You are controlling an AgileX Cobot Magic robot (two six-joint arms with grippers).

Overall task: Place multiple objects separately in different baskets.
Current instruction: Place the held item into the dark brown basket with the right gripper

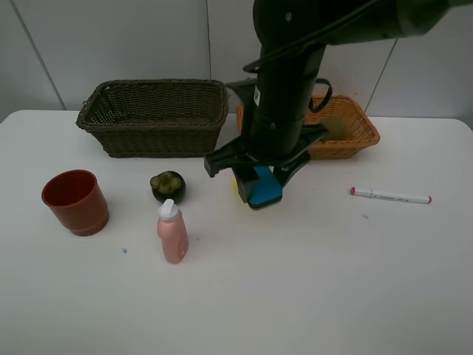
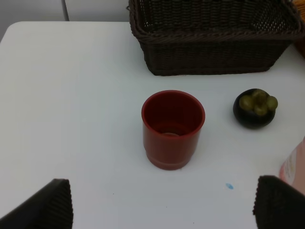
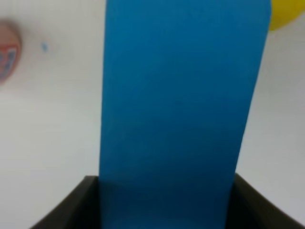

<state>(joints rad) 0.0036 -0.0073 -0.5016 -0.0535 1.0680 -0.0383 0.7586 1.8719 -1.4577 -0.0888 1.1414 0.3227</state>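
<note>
The right gripper (image 1: 259, 194) has its jaws clamped on one short end of the blue eraser (image 3: 181, 95). The eraser's long axis runs out sideways from the jaws, its free end held roughly level above the table (image 1: 310, 281). The lemon (image 3: 285, 14) lies just past that free end, off to one side. Behind these jaws sit the orange basket (image 1: 353, 126), with a dull greenish shape inside too hidden to name, and the dark basket (image 1: 151, 117). The left gripper (image 2: 162, 212) has its jaws wide. Ahead of them the red cup (image 2: 172, 129) stands upright, mouth up, with the mangosteen (image 2: 255, 109) farther out to one side.
</note>
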